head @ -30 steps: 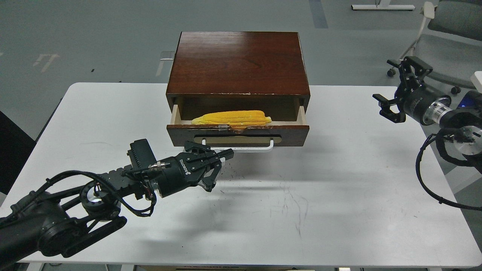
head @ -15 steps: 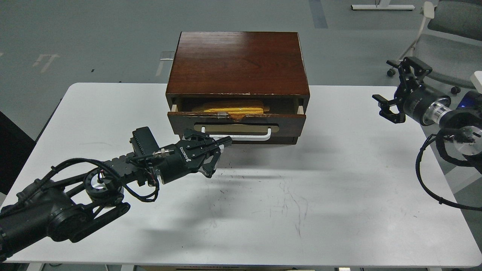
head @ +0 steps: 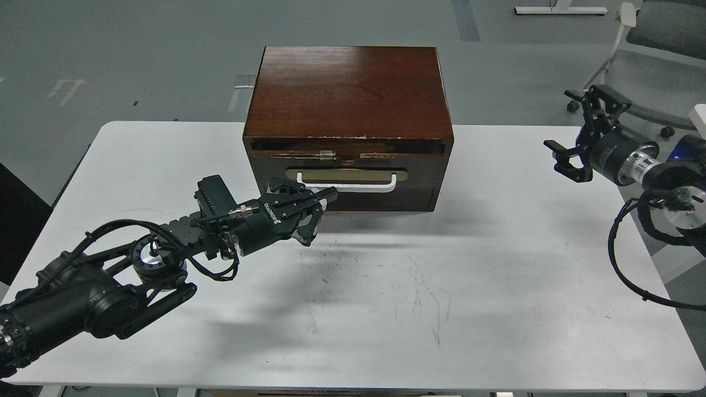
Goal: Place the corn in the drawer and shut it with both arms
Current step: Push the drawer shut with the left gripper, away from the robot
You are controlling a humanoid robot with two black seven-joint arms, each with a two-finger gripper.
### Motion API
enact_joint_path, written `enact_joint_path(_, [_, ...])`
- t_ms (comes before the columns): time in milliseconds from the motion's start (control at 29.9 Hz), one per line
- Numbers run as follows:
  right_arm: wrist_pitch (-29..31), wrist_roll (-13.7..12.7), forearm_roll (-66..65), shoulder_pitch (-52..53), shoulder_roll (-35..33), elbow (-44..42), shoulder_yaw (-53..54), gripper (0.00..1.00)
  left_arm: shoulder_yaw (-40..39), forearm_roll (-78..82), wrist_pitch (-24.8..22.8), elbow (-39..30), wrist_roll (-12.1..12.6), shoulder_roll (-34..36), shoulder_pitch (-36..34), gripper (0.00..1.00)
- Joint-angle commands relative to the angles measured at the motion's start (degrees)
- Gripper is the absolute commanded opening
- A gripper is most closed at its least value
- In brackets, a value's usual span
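Note:
The dark brown drawer is pushed almost flush into its wooden cabinet; only a thin dark gap shows along its chipped top edge. The corn is hidden inside. My left gripper is closed and empty, with its upper fingertip against the drawer front at the left end of the white bar handle. My right gripper is open and empty, held in the air off the cabinet's right side, well apart from it.
The cabinet stands at the back middle of the white table. A grey chair stands on the floor behind my right arm. The table's surface bears scuff marks in front of the cabinet.
The drawer has slid in from half open to almost shut, hiding the corn. My left gripper has moved forward with the drawer front. My right arm has barely moved.

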Motion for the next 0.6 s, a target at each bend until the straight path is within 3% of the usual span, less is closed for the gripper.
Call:
enact_joint_path(0, [0.0,0.0,0.0,-0.1,-0.1,0.3,0.0,1.0,-0.3,0.0,0.0,1.3,0.2,-0.7,-0.5,0.0])
enact_joint_path(569, [0.1,-0.1,0.0,-0.9,-2.1,1.9,0.0,1.0,-0.4,0.0,0.2,4.9,0.0,-2.8,-2.1,0.0])
